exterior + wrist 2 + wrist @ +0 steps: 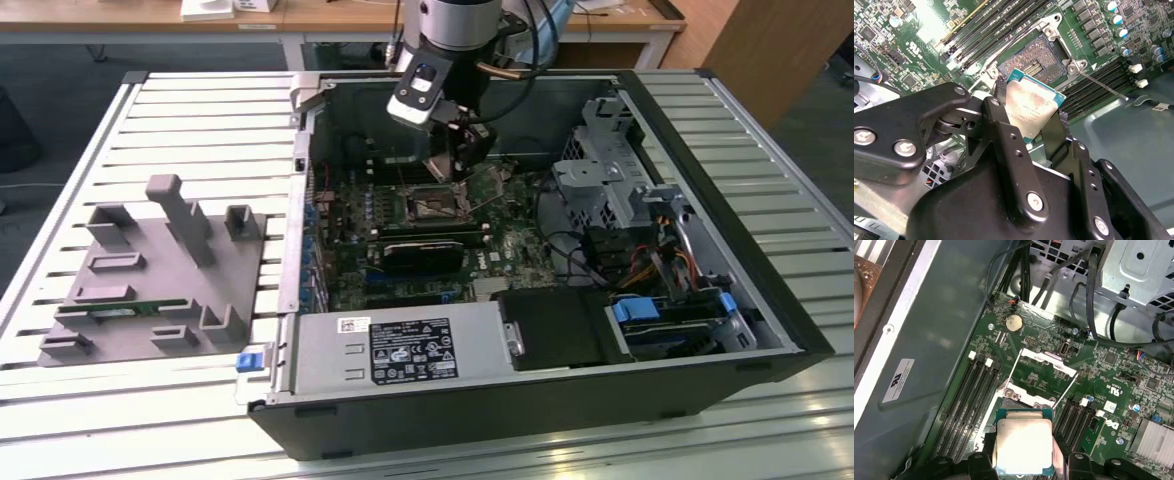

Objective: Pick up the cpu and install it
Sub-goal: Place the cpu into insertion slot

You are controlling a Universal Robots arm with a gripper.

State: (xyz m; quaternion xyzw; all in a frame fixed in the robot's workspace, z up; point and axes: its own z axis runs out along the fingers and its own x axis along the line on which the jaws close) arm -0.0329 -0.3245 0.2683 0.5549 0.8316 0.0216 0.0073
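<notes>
The cpu [1030, 109] [1023, 444] is a flat square chip with a silver-grey metal top and a green rim. My gripper [1026, 116] [1024, 460] is shut on it, with the black fingers [999, 125] pressing its two opposite sides. The chip hangs just above the open socket [1035, 62] of the motherboard [1114, 365], whose metal load frame [1044, 375] is swung up. In the exterior view my gripper [454, 170] reaches down into the open computer case [534, 300], right over the socket [434, 205].
Memory slots [976, 390] flank the socket on both sides. Black cables [1089, 300] and a metal drive cage [607, 160] stand at the exterior view's right. A grey tray [154, 275] with a green memory stick [127, 310] lies on the slatted table left of the case.
</notes>
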